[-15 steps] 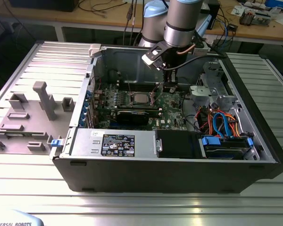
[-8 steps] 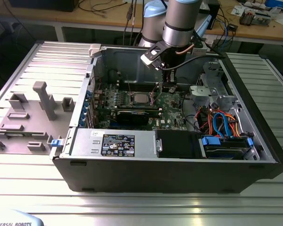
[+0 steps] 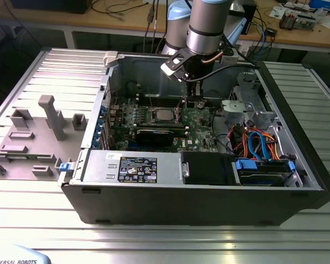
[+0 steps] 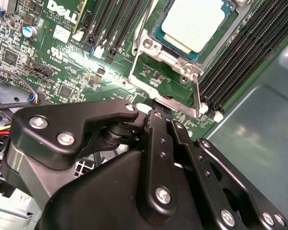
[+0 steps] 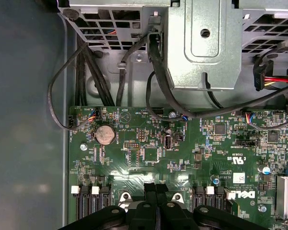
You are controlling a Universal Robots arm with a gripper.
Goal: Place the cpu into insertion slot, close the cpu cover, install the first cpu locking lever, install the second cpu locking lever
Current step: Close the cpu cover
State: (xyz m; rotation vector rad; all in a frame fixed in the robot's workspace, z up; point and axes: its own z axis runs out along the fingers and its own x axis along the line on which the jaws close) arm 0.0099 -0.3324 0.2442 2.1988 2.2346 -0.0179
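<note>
Gripper [image 3: 191, 99] hung inside the open PC case [image 3: 209, 206], low over the mobo [image 5: 182, 158]. Jaws were shut. The two black fingers [image 4: 156, 129] sat pressed side by side w/ no real gap, and nothing was seen pinched btwn them in both wrist views.

The cpu [image 4: 194, 24] sat flat in the insertion slot [image 4: 182, 62], silver top up, a short way ahead of the jaw tips and apart from them. The cpu cover [image 4: 175, 101] was open, swung up off the slot and tilted, w/ green board showing through its square cut-out. It stood btwn the jaw tips and the cpu, its free edge just beside the tips. Couldn't tell if the tips touched that edge.

Long black memory slots [image 4: 240, 52] ran alongside the slot, further out than the cpu from the jaws.

In the exterior view the cpu [image 3: 164, 115] lay near the jaws toward the exterior view's left. The black graphics card [image 3: 154, 135] lay past it, well apart from the jaws.

In the first wrist view, ahead of the closed gripper [image 5: 156, 188], there was bare green board. Further out was a coin cell [image 5: 104, 134], then black cables [image 5: 158, 86] running up to a grey metal drive cage [image 5: 201, 43], all well apart from the jaws. A finned heatsink [image 5: 286, 196] sat off to one side of the jaws, also well apart.
</note>
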